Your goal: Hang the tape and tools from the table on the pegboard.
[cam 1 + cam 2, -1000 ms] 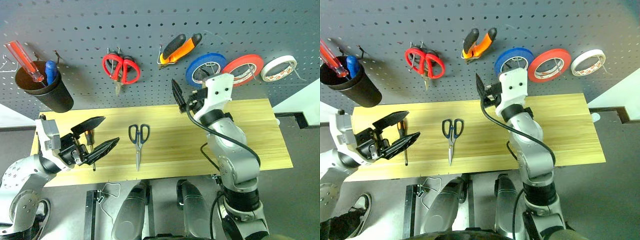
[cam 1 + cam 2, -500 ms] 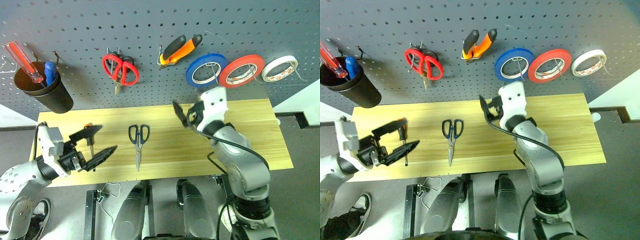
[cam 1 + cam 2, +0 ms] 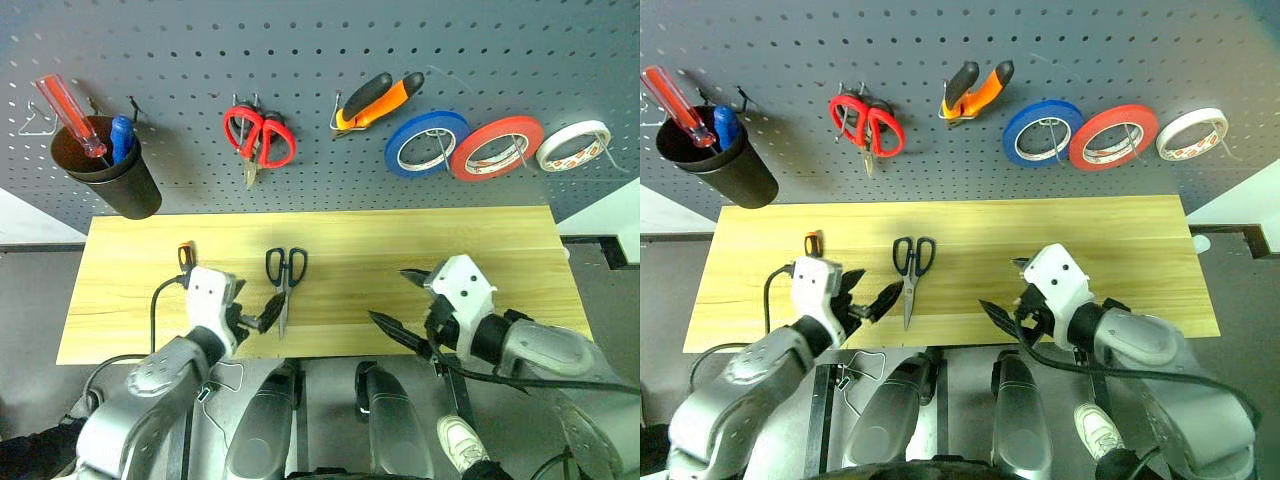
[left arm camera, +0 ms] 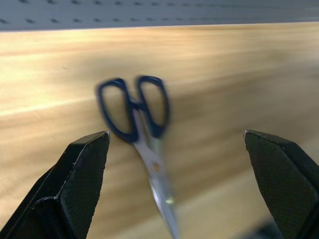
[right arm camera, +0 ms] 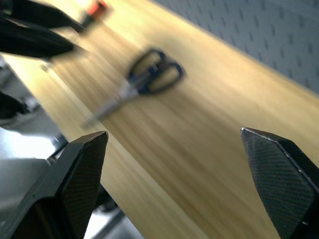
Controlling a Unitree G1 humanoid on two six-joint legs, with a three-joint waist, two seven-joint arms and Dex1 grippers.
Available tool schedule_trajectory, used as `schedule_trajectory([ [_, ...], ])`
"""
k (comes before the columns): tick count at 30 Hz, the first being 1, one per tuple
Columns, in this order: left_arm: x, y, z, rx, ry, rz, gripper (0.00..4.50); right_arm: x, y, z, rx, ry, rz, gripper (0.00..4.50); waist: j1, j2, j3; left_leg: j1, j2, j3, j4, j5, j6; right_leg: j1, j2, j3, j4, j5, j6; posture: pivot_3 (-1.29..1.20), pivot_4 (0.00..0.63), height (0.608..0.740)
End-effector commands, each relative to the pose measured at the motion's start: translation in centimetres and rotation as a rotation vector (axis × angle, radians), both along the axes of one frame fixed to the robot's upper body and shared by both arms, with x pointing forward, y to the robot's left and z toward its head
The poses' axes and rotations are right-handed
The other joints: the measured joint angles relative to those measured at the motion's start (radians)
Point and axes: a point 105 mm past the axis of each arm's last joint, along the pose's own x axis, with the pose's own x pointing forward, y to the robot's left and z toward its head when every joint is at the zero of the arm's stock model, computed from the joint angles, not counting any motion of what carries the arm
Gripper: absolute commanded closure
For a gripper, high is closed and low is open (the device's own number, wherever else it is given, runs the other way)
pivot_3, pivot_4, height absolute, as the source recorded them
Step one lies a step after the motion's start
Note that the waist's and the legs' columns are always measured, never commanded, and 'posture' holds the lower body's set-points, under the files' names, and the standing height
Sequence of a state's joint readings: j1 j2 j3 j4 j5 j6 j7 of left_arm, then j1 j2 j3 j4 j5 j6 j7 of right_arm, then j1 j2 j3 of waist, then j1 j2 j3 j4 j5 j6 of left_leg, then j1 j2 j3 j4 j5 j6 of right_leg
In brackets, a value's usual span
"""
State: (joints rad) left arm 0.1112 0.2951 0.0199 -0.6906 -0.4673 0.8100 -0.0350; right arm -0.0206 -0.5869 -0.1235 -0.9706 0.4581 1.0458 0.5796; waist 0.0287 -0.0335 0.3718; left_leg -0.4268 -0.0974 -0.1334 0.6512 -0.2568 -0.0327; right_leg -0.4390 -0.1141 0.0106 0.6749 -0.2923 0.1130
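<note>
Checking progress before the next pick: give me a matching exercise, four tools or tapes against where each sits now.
Things:
1. bright red tape roll
2. dark blue-handled scissors
3. orange-and-black pliers
4. small orange-handled screwdriver

Places:
A. flat on the light wood table, mid-left
B. on the table, by the left arm
C. on the grey pegboard, between blue and white rolls
D. on the pegboard, right of red-handled scissors

Pairs: 1-C, 2-A, 3-D, 4-B

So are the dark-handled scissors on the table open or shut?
Shut. The scissors lie flat on the table, handle loops side by side toward the pegboard, blades together in one thin line toward the front edge.
</note>
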Motion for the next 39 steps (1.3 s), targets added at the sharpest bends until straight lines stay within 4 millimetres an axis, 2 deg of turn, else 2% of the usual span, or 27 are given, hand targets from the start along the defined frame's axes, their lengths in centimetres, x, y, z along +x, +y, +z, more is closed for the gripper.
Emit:
schedule_trajectory([
  [1,0.5,2.0,-1.7,0.073,0.052,0.232,0.00,-0.6,0.2,0.9,-0.005,-0.050,0.013,0.05,0.000,-0.001,0.000,0.000,0.000,0.000,0.000,0.000,0.000,0.000,0.000,0.000,0.000,0.000,0.000,0.00,0.367,0.710],
  [4,0.7,3.1,-2.9,0.124,0.096,0.364,0.00,-0.9,0.4,0.9,-0.010,-0.052,0.017,0.05,0.003,-0.001,0.000,-0.001,0.000,0.001,0.000,0.001,-0.002,0.000,0.000,0.000,-0.001,0.000,0.000,-0.01,0.374,0.710],
  [9,1.1,1.6,-4.2,0.124,0.149,0.370,0.00,-1.2,0.9,2.4,0.052,-0.075,0.066,0.05,0.011,-0.001,0.000,-0.001,0.000,0.001,0.001,0.000,-0.001,0.000,0.000,0.000,-0.002,0.000,0.001,-0.02,0.381,0.710],
  [17,2.2,-1.4,-5.1,0.059,0.161,0.321,0.00,-1.8,0.8,2.6,0.036,-0.047,0.095,0.05,0.006,-0.002,0.001,-0.001,0.000,0.001,0.002,-0.001,0.001,0.001,0.000,0.000,-0.003,0.001,0.001,-0.05,0.401,0.710],
  [20,2.8,-2.4,-4.7,0.058,0.123,0.291,0.00,-2.0,0.9,2.4,0.035,-0.035,0.098,0.05,0.007,-0.002,0.001,-0.001,0.000,0.001,0.001,-0.001,0.002,0.001,0.000,0.000,-0.003,0.001,0.001,-0.05,0.406,0.710],
  [32,4.2,-3.6,-6.3,0.106,0.144,0.268,0.00,-2.3,1.4,2.4,0.044,-0.023,0.098,0.05,0.007,-0.003,0.002,-0.002,0.000,0.002,0.002,-0.002,0.003,0.001,0.000,0.000,-0.004,0.001,0.001,-0.06,0.419,0.710],
  [39,4.1,-6.0,-7.2,0.118,0.199,0.195,0.00,-2.4,1.7,2.4,0.054,-0.020,0.092,0.05,0.008,-0.004,0.003,-0.002,0.000,0.002,0.002,-0.002,0.003,0.002,0.000,0.000,-0.005,0.001,0.001,-0.06,0.420,0.710],
])
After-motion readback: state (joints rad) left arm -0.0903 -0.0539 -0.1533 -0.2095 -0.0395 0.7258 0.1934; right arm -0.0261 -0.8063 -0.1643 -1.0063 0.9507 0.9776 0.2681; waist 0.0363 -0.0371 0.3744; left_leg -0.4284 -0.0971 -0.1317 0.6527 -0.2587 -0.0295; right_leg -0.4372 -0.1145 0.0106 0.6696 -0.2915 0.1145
